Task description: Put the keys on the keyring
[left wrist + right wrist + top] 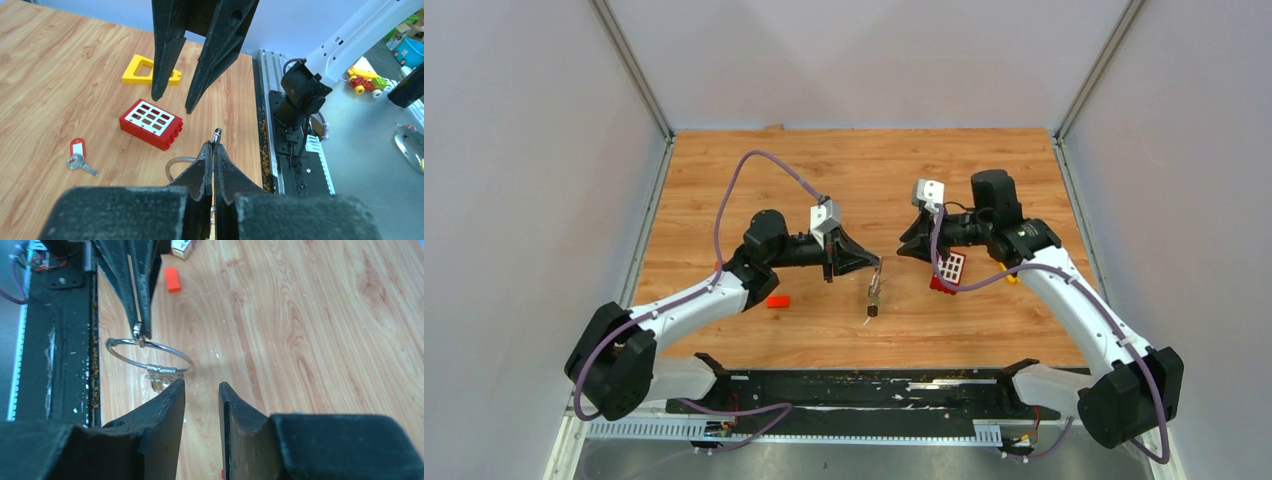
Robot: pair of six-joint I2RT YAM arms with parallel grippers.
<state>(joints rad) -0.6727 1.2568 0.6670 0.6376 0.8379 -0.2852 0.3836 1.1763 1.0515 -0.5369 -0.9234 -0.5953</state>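
1. Fingers [202, 165] of left gripper [214, 146]: two, pressed together, pinching the wire of the keyring [172, 350] at one spot on its rim.
2. Fingers [170, 400] of right gripper [200, 386]: two, parted by a narrow gap, nothing between them. Tips pointed toward the left gripper, near the ring, not closed on it.
3. Keyring: one, thin silver wire. Hangs from the left pinch over the wooden table [824, 170], between the two grippers.
4. Hanging keys [161, 374]: one small cluster, already threaded on the ring at its lower side. Just beside the right fingertips in the right wrist view. Number in the cluster cannot be told, being too small and bunched.
5. Loose key [80, 159]: one, all silver, with a red plastic tag. Lies flat on the table, off the ring and well apart from it.
6. Red block with white squares [151, 122]: one. Sits on the table roughly between the loose key and the ring, below the right fingers in the left wrist view.
7. Yellow piece [145, 70]: one. Lies flat on the table near the red block with white squares, not touching it.
8. Small red block [778, 300]: one. Rests on the table just beside the left forearm, well apart from the ring.
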